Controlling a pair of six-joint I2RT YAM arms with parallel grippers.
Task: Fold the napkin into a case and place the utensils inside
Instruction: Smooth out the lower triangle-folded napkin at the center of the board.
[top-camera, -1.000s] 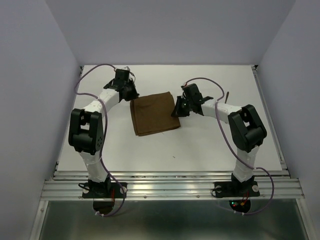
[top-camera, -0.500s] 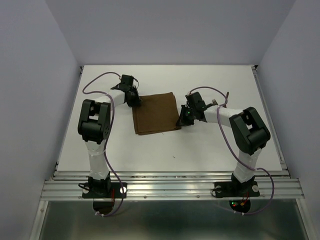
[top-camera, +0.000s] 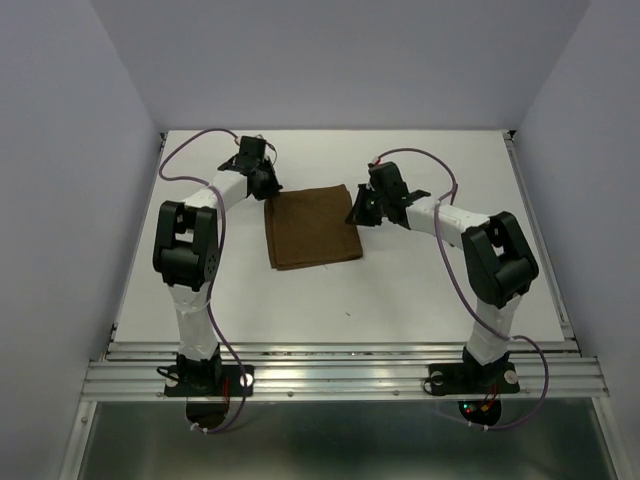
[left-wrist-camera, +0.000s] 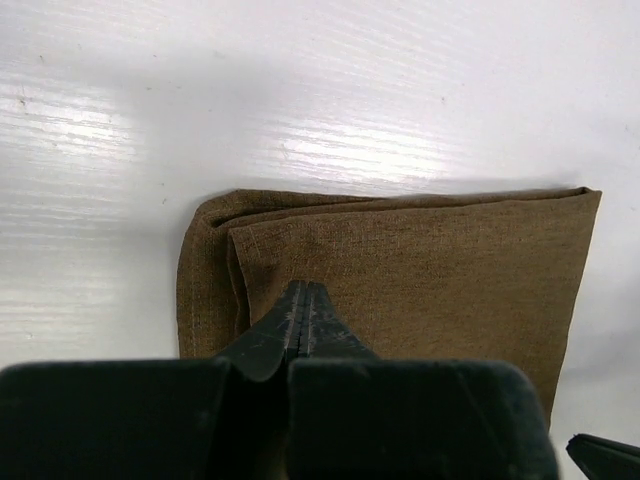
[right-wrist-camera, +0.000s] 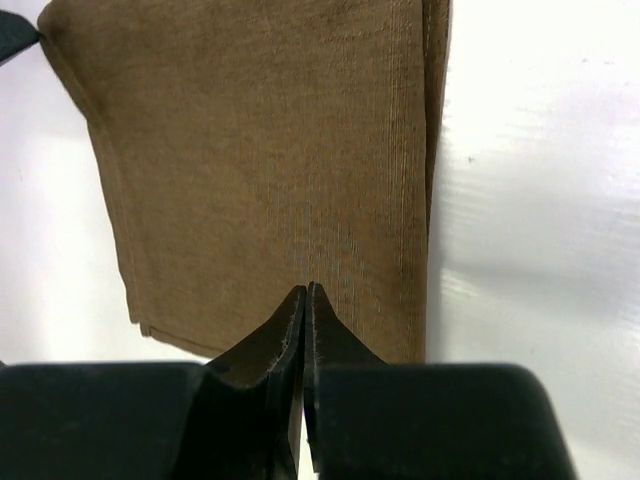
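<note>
The napkin (top-camera: 312, 228) lies flat on the table as a dark brown, layered rectangle, wider than a narrow strip. My left gripper (top-camera: 270, 190) is shut and empty at its far left corner; in the left wrist view its tips (left-wrist-camera: 305, 292) sit just over the cloth (left-wrist-camera: 420, 260), whose folded edges show at the left. My right gripper (top-camera: 355, 213) is shut and empty at the cloth's right edge; in the right wrist view its tips (right-wrist-camera: 307, 290) sit over the cloth (right-wrist-camera: 270, 150). I cannot make out the fork and spoon.
The white table (top-camera: 420, 290) is walled in by grey panels on three sides. Purple cables (top-camera: 195, 150) loop over both arms. A small dark speck (top-camera: 347, 315) lies near the front. A metal rail (top-camera: 340, 365) runs along the near edge.
Both grippers slid a little toward me along the napkin's side edges, then drew back toward its far corners. The napkin stays flat in about the same place.
</note>
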